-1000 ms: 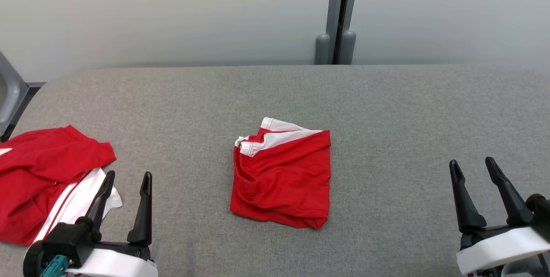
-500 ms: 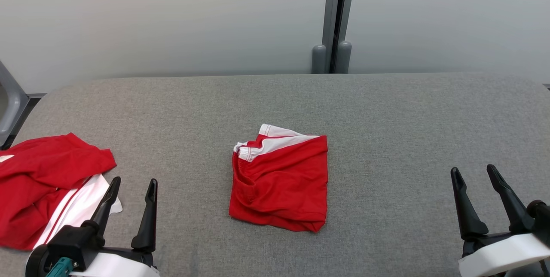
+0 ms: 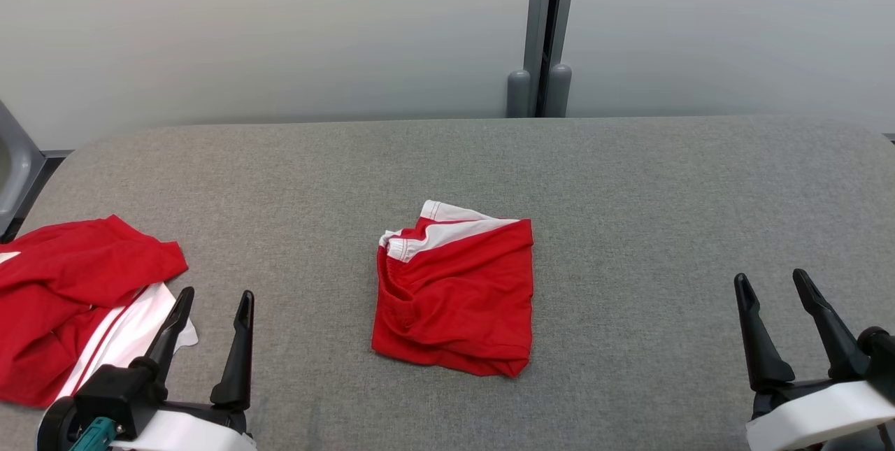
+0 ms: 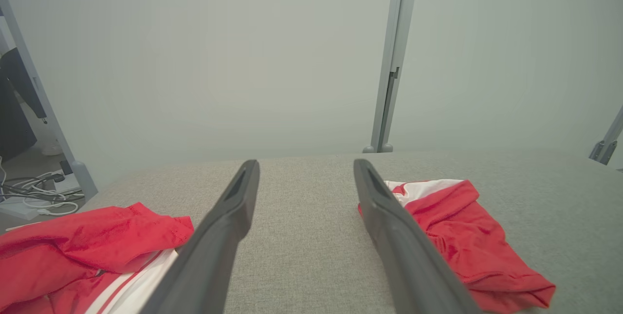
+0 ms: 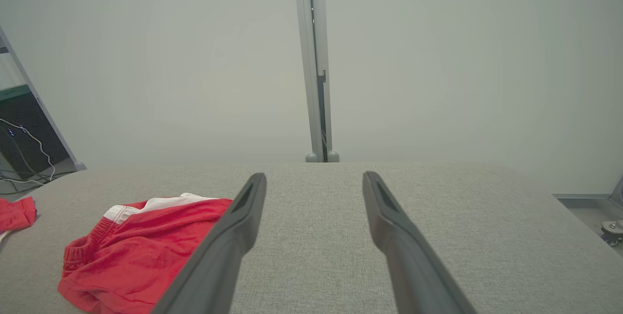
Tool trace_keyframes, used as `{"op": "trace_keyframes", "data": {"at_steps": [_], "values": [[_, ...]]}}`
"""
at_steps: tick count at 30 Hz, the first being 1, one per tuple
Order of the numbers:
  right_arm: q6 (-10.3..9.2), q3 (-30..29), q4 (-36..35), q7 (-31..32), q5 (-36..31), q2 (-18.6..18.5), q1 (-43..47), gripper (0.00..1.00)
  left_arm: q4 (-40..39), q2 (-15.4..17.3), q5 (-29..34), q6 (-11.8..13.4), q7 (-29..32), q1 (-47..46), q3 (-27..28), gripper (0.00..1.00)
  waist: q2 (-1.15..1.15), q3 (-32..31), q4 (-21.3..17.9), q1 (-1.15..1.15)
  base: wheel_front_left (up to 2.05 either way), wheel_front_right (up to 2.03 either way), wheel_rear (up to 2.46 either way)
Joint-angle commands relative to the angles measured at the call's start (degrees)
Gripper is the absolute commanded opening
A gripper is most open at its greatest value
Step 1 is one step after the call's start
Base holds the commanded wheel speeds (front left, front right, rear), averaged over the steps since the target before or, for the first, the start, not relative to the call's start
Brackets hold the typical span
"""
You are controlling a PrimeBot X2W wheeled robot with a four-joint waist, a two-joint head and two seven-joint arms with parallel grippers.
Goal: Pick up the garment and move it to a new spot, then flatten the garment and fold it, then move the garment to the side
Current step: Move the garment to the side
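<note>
A red garment (image 3: 458, 297) with a white waistband lies folded into a rough square at the middle of the grey padded table (image 3: 629, 178); it also appears in the left wrist view (image 4: 462, 246) and the right wrist view (image 5: 141, 250). My left gripper (image 3: 217, 294) hovers open at the lower left, well clear of it, with nothing between its fingers (image 4: 306, 163). My right gripper (image 3: 769, 276) stands open and empty at the lower right, far from the cloth (image 5: 314, 175).
A second red and white garment (image 3: 77, 304) lies crumpled at the table's left edge, just left of my left gripper, also in the left wrist view (image 4: 87, 250). A grey partition wall with a post (image 3: 542, 31) stands behind the table. A grey chair part (image 3: 14, 157) shows far left.
The head camera tilted a little early in the second, shifting the whole picture. Both garments lie as before and both grippers stay open and in place.
</note>
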Motion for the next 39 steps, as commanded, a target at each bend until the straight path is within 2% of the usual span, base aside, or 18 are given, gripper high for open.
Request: {"op": "trace_keyframes", "data": {"at_steps": [1,11,19,29,33,38,39], "values": [[0.12,-0.2,0.4,-0.4,-0.6,-0.1,0.2,1.0,-0.3,0.3,-0.3,0.3,0.0,-0.3,0.1,1.0,0.0,0.0,0.0,0.0,0.0,0.0,0.0],[0.12,-0.8,1.5,-0.5,-0.6,0.0,-0.4,1.0,-0.5,0.7,-0.7,-0.2,0.1,-2.0,-0.5,1.0,0.0,0.8,1.4,0.0,0.0,0.0,0.0],[0.12,0.3,9.2,-1.3,1.0,-0.9,-5.1,1.0,-0.1,-0.1,-0.9,-1.1,-1.3,-5.4,-1.7,1.0,0.0,4.5,7.5,0.0,0.0,0.0,0.0],[0.12,9.7,24.0,1.5,6.2,-2.2,-15.1,1.0,3.3,-2.3,-1.2,-2.8,-4.8,-11.2,-4.0,1.0,0.0,12.2,16.0,0.0,0.0,0.0,0.0],[0.12,12.7,30.0,3.1,8.1,-2.4,-18.3,1.0,5.1,-3.0,-1.4,-3.2,-6.1,-12.7,-4.5,1.0,0.0,13.7,17.4,0.0,0.0,0.0,0.0],[0.13,17.6,36.5,7.3,11.5,-2.0,-20.6,1.0,6.7,-3.2,-1.2,-3.4,-7.1,-13.6,-4.6,1.0,0.0,14.5,17.1,0.0,0.0,0.0,0.0],[0.13,18.3,37.2,7.8,12.2,-2.1,-20.9,0.54,6.9,-3.2,-1.1,-3.4,-7.2,-13.8,-4.6,1.0,0.0,14.6,16.9,0.0,0.0,0.0,0.0]]}}
